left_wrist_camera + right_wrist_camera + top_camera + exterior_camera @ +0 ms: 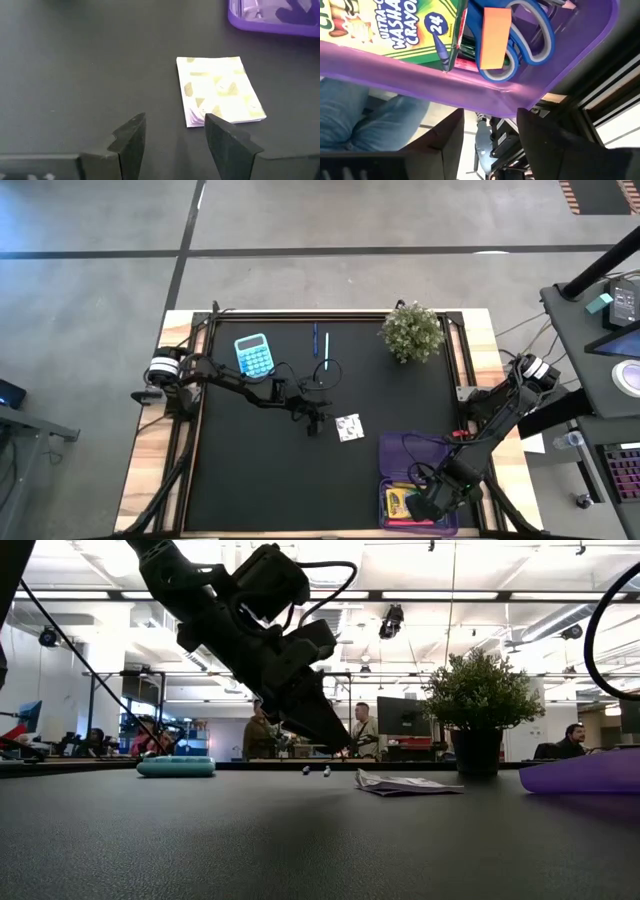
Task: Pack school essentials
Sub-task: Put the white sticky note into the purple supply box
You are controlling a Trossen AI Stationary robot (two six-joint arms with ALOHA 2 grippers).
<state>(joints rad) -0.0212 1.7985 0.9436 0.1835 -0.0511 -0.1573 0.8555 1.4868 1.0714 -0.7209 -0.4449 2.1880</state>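
On the black table (250,480), the white packet (219,91) lies just ahead of the left pincer (174,131), fingers apart.

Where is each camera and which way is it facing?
High: above the table, looking down; both arms show.
Low: at table height, looking level into the room; left arm hangs in front.
Left wrist: looks past the open left hand at a packet.
Right wrist: looks past the right hand at the case, crayons and scissors.
Shared: both wrist views show the case.
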